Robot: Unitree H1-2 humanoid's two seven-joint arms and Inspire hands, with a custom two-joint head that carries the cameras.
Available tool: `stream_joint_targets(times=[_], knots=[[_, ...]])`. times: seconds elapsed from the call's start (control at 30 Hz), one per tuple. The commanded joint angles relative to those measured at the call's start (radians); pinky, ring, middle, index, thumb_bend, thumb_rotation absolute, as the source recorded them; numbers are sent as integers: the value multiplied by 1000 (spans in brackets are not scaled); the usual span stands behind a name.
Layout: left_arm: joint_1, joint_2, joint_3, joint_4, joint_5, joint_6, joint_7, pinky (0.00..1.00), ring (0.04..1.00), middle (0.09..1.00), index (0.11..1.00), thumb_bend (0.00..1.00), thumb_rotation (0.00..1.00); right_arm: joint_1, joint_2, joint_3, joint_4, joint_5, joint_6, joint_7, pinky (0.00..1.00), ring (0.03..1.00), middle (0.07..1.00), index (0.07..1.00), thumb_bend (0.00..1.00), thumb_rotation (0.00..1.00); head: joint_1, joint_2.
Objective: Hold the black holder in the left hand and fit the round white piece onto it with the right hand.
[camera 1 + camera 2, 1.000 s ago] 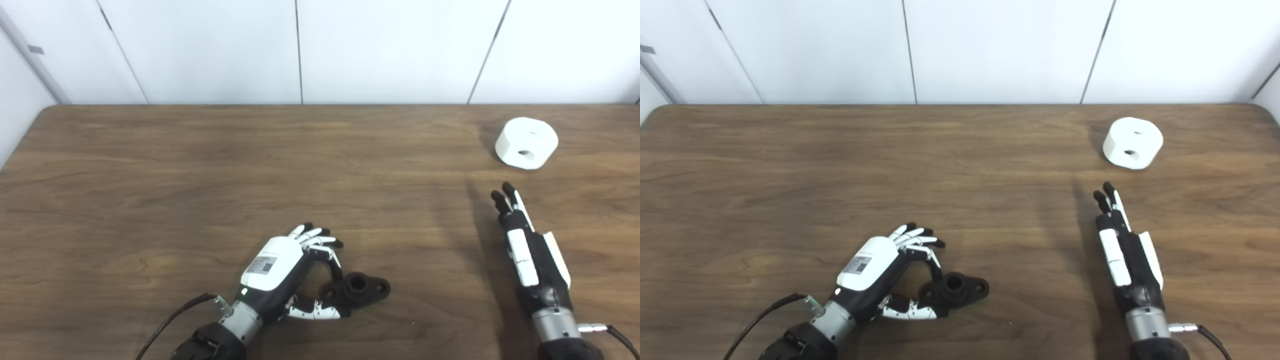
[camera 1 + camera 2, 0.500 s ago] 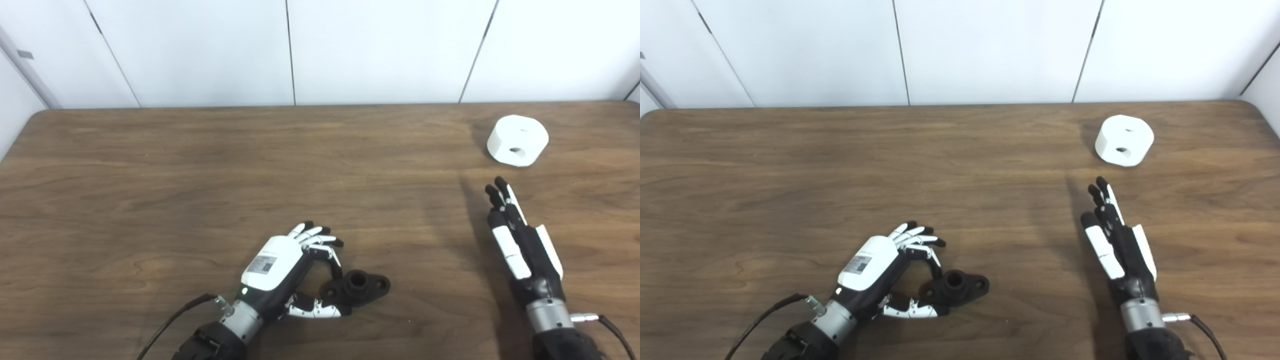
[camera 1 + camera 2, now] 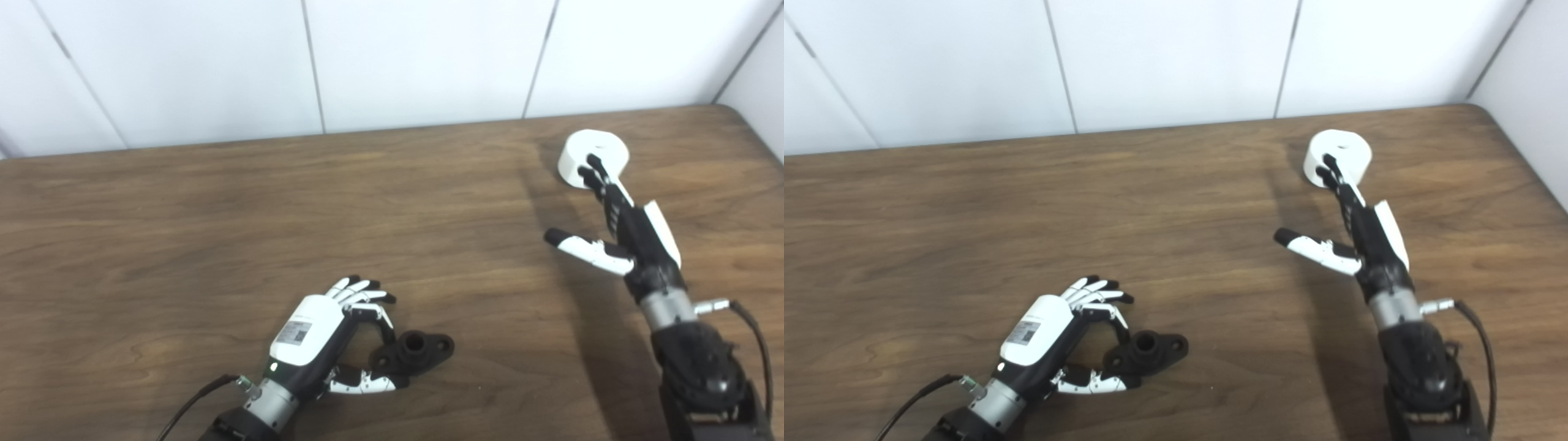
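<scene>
The black holder point(image 3: 416, 350) lies on the wooden table point(image 3: 184, 214) near the front edge. My left hand point(image 3: 318, 327) rests beside it, thumb and forefinger pinched on its left lobe, the other fingers fanned out above. The round white piece point(image 3: 606, 144) stands at the far right of the table. My right hand point(image 3: 625, 226) reaches toward it, open, fingers stretched out and thumb spread to the left. Its fingertips overlap the near side of the white piece; whether they touch it cannot be told.
White wall panels point(image 3: 429, 55) run along the table's far edge. The table's rounded far right corner point(image 3: 732, 110) lies just beyond the white piece. Cables trail from both wrists toward the bottom edge.
The camera has swung to the right. My right hand has moved forward up to the white piece and spread its thumb. The left hand and the holder have kept their places.
</scene>
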Motion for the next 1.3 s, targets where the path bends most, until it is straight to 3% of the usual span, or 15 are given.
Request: stream_joint_targets(times=[0.0,0.1,0.2,0.33,0.47,0.53,0.67,0.77,0.9,1.0,1.27], knots=[[18,27,-8,31,45,30,-49,928,872,791,485,522,48,-51,-45,-25,-31,-21,-8,-9,1000,946,922,923,811,318,-3,-13],[26,29,-7,28,42,31,-51,923,869,789,485,521,47,-89,-73,-44,-14,-40,-3,-18,956,919,899,880,846,279,-15,-33],[30,32,-7,32,36,26,-50,916,870,791,486,521,47,-129,-94,-51,5,-57,0,-18,824,868,876,855,857,250,-29,-54],[30,38,-7,49,31,6,-33,909,865,786,485,521,46,-185,-116,-45,51,-90,-11,-22,834,875,876,846,862,229,-35,-74],[26,44,-6,64,41,-10,-17,904,859,778,485,522,47,-234,-125,-30,93,-140,-12,-25,916,884,868,843,866,217,-57,-83],[26,45,-3,68,36,-15,-14,910,859,778,485,522,47,-256,-129,-22,112,-162,-10,-25,834,860,866,843,870,228,-66,-84],[28,49,-1,72,33,-18,-9,915,857,776,485,522,47,-288,-144,-3,143,-208,-2,-23,767,834,858,840,876,243,-95,-87],[29,54,0,69,24,-15,-17,926,864,780,485,521,46,-310,-167,22,158,-260,41,-3,786,839,855,840,887,238,-109,-86],[28,64,3,71,21,-18,-17,927,865,782,485,521,46,-341,-183,34,185,-282,117,17,888,905,894,839,867,234,-127,-86],[28,68,5,72,15,-16,-17,926,861,782,485,521,46,-369,-201,49,210,-315,160,28,891,924,906,836,854,260,-138,-88],[24,77,11,79,-1,-20,-15,921,859,781,485,521,46,-429,-261,99,298,-366,187,51,911,950,925,838,896,275,-159,-91]])
